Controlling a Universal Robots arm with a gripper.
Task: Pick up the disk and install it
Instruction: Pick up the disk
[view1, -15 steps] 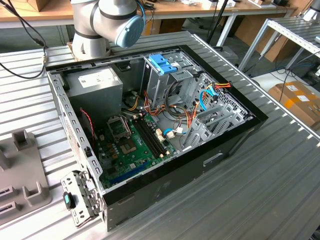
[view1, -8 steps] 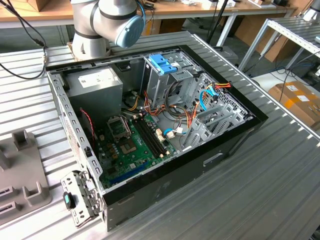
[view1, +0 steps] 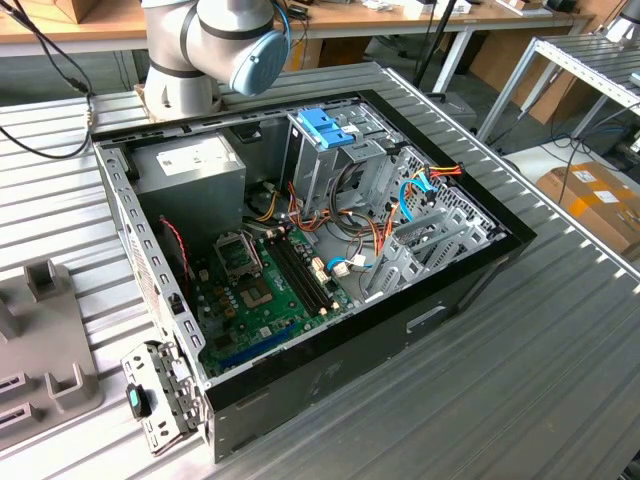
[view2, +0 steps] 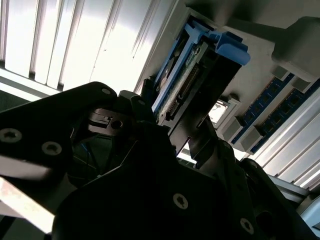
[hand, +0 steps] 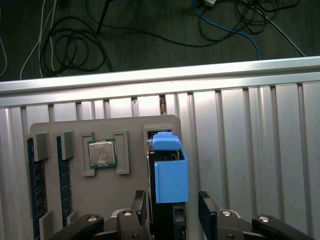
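Blue-railed, stiff and likely shock-sensitive, the disk (hand: 171, 172) stands in a grey tray (hand: 75, 131), its flat sides, the natural hold, straddled by the gripper (hand: 172, 200), fingers parted and empty.

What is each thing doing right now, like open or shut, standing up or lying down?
gripper: open, one finger on each side of the disk.
disk: standing on edge in a slot of the gray tray, not lifted.
processor chip: lying flat in its tray pocket.
memory sticks: on edge in tray slots.
computer case: on its side, cover off, insides showing.
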